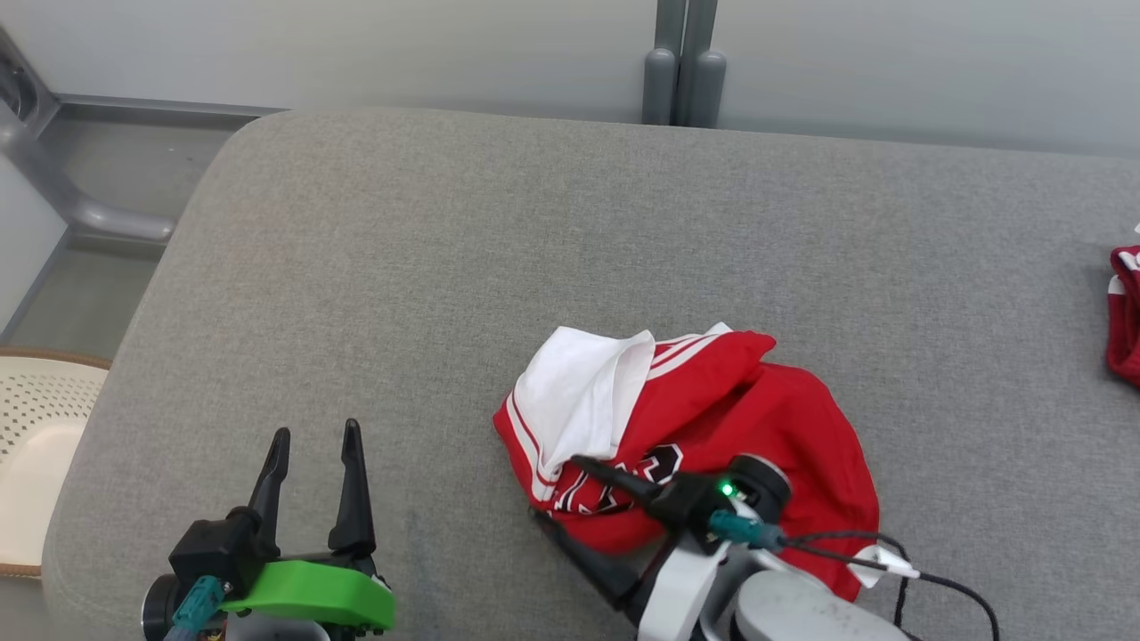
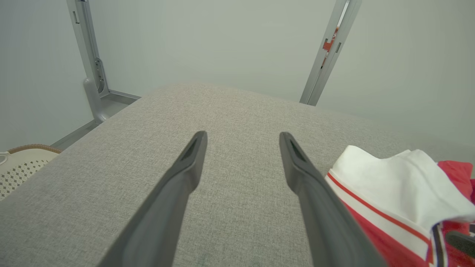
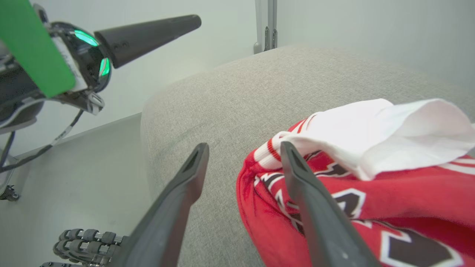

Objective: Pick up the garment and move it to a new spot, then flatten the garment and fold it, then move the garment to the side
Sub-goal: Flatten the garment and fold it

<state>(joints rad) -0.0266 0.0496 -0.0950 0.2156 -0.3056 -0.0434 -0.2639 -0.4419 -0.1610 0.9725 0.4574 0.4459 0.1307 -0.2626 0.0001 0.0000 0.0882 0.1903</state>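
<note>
Cushion point(image 1: 534, 267): grey padded top with a rounded far-left corner; its left edge drops off, and bare fabric spreads left of and beyond the garment.
Garment point(image 1: 712, 401): crumpled red jersey at near right of centre, with a white panel folded over its left part, red-striped trim and black-and-white lettering.
Basket point(image 1: 40, 427): pale and perforated, off the cushion's near-left edge.
Right gripper point(image 1: 554, 487): released, fingers spread at the garment's near-left edge, one over the cloth.
Left gripper point(image 1: 316, 432): released, over bare cushion at near left.
Red cloth point(image 1: 1124, 312): at the right edge.
</note>
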